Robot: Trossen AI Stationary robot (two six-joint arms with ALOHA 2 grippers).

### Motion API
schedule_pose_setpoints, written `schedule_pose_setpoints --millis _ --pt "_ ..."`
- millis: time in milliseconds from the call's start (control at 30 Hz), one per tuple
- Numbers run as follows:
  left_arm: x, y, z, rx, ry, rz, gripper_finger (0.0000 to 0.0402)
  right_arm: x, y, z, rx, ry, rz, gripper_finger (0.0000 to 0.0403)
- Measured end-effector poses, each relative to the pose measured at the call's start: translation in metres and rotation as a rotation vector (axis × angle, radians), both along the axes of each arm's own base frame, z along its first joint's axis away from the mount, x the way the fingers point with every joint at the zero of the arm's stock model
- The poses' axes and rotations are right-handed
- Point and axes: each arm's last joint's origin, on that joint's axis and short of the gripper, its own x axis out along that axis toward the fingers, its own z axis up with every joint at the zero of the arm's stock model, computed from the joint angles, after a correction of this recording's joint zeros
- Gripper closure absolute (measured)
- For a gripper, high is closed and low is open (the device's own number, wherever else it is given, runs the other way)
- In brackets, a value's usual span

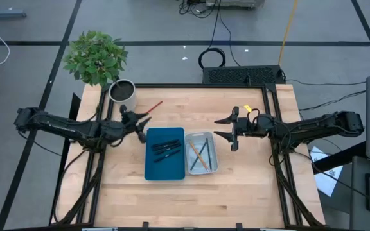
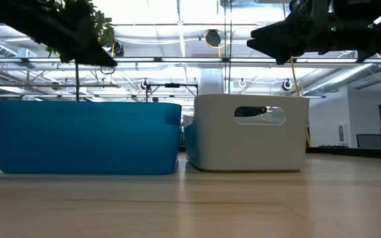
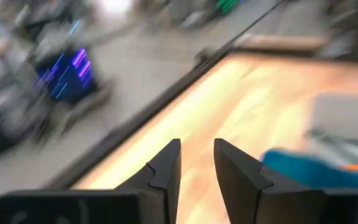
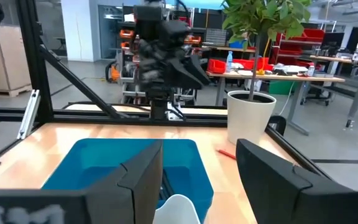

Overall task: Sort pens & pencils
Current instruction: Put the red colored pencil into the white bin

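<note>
Eyeing the red pencil lying on the table by the plant pot, light, stiff, kinda slippery, probably wanting a mid-shaft pinch, left gripper hovering near it slightly parted and empty, right gripper about half open.

1. Both arms are dark, near-black, built of jointed tubular segments with bulkier housings at the joints.
2. The left pincer ends in two flat, black, wedge-shaped fingers with stepped inner edges.
3. The right pincer carries broader, matte black fingers.
4. A small yellow mark sits near the right wrist.
</note>
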Motion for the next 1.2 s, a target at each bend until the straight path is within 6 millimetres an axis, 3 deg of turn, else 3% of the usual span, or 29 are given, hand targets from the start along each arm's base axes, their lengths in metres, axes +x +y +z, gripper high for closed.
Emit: schedule_pose_setpoints --millis 133,333,567,867,1200 --pt "-0.002 0.016 -0.002 -0.145 0.134 0.246 0.0276 0.000 0.000 0.000 0.024 -0.002 0.001 0.0211" --pt "-0.010 0.049 -0.032 -0.404 0.251 0.490 0.0226 0.000 0.000 0.000 0.040 -0.003 0.001 0.0211" --pt "-0.009 0.079 -0.060 -0.661 0.351 0.511 0.0205 0.000 0.000 0.000 0.040 -0.002 0.001 0.0211" --pt "-0.001 0.091 -0.082 -0.697 0.443 0.540 0.0220 0.000 0.000 0.000 0.040 -0.002 0.001 0.0211" --pt "0.004 0.104 -0.093 -0.726 0.458 0.506 0.0225 0.000 0.000 0.000 0.041 -0.002 0.001 0.0211"
